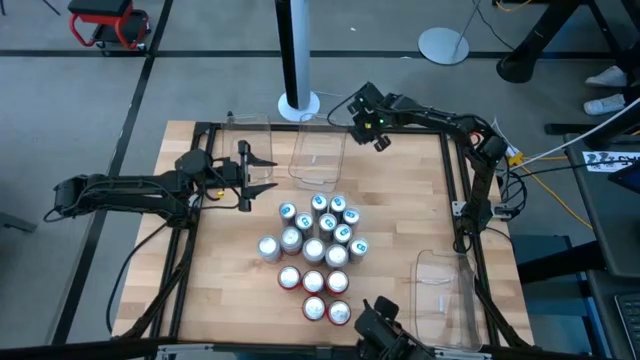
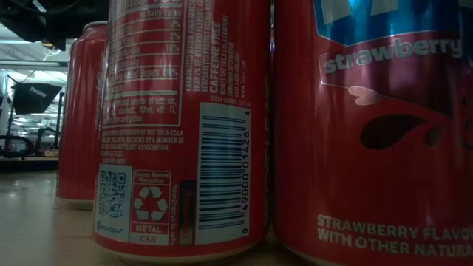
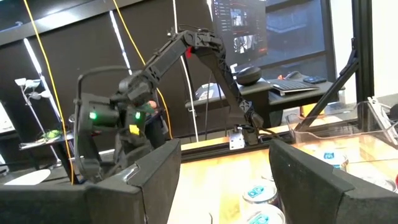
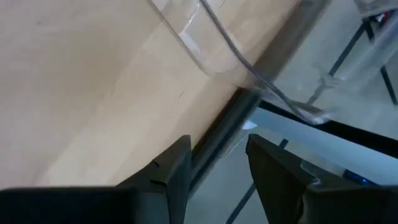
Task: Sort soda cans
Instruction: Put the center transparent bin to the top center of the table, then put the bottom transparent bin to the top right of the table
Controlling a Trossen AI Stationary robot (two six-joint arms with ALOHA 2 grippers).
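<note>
Clustering mid-table soda cans point(image 1: 316, 250), left tool point(image 1: 258, 172) open beside them, empty

Overhead, you look down on the whole table point(image 1: 230, 290). Your low camera sits hard against the red soda cans point(image 2: 185, 125). Your left wrist camera faces across toward the right arm point(image 3: 186, 56); the right wrist one looks down at the table's far edge.

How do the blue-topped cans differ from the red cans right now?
The blue-topped cans form the cluster's far part, nearer the tubs; the red cans sit at its near end. Blue ones are more numerous than red ones. Both groups stand upright, untouched, on the table.
</note>
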